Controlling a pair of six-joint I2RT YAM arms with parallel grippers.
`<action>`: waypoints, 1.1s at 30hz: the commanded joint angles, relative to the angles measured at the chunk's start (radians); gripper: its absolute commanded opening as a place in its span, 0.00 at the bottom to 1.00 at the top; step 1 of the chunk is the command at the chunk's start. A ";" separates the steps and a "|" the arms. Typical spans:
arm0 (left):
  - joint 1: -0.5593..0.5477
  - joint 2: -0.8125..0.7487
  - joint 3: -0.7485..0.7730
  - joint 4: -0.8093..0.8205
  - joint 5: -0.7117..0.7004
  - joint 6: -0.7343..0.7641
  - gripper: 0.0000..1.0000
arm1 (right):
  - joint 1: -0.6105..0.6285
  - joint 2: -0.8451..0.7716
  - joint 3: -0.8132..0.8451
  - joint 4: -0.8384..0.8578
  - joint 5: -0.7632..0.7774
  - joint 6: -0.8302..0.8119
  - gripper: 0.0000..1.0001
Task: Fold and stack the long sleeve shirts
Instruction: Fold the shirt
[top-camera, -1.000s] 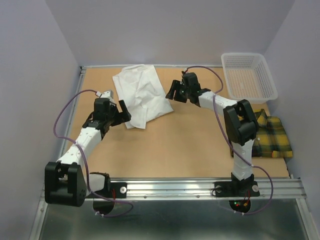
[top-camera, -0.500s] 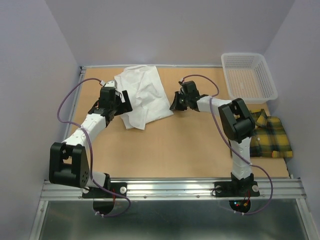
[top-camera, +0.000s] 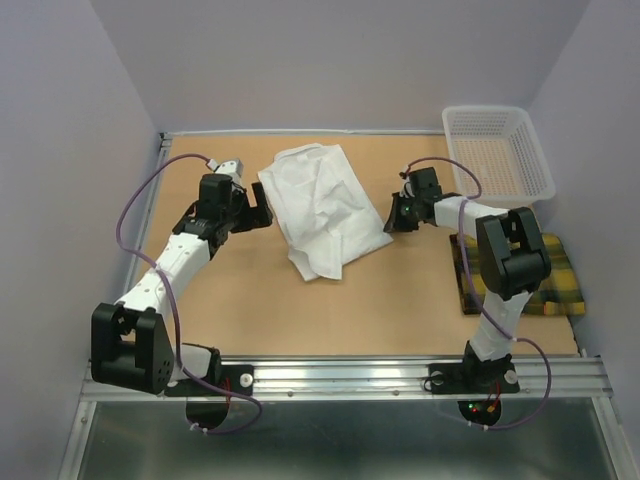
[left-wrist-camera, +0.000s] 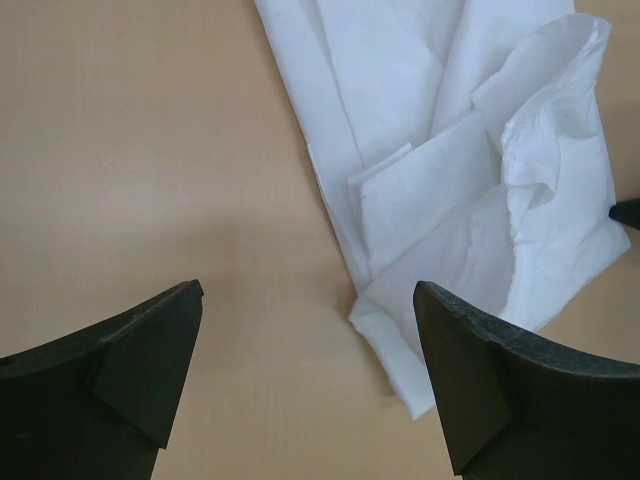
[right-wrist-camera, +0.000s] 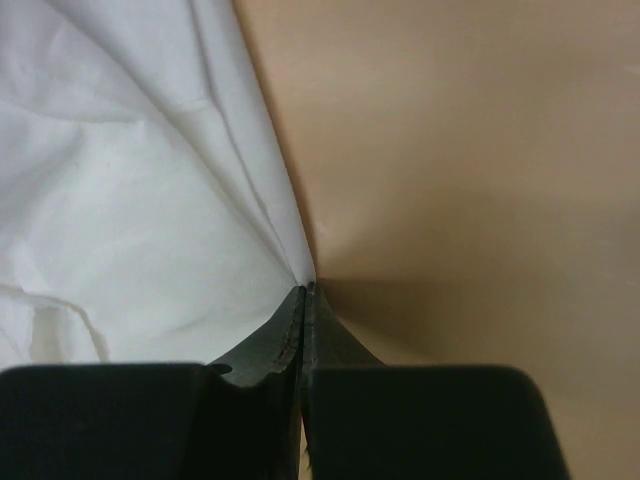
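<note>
1. Right fingers (right-wrist-camera: 265, 350) had pressed together, pinching the right edge of the plain white cloth button-up shirt (top-camera: 325, 210), and had dragged it rightward to the far middle of the tabletop (top-camera: 300, 310).
2. Left fingers (left-wrist-camera: 140, 350) stayed spread, empty, just left of it.
3. Probably repositioning; no fold yet.
4. White shirt lay crumpled, creased and bunched.
5. Yellow-and-dark plaid shirt (top-camera: 550, 275) lay near right.

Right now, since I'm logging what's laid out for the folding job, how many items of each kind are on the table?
Shirts: 2, the white shirt and the plaid shirt
Baskets: 1, the mesh basket
Total: 3
</note>
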 joint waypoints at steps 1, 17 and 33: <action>-0.057 -0.045 0.021 0.000 0.093 0.072 0.99 | -0.070 -0.054 -0.011 -0.080 0.054 -0.038 0.02; -0.538 -0.028 -0.088 0.134 -0.190 0.290 0.99 | -0.073 -0.385 -0.084 -0.086 -0.024 0.037 0.88; -0.638 0.245 -0.002 0.194 -0.422 0.439 0.74 | -0.071 -0.560 -0.204 -0.086 -0.041 0.069 0.88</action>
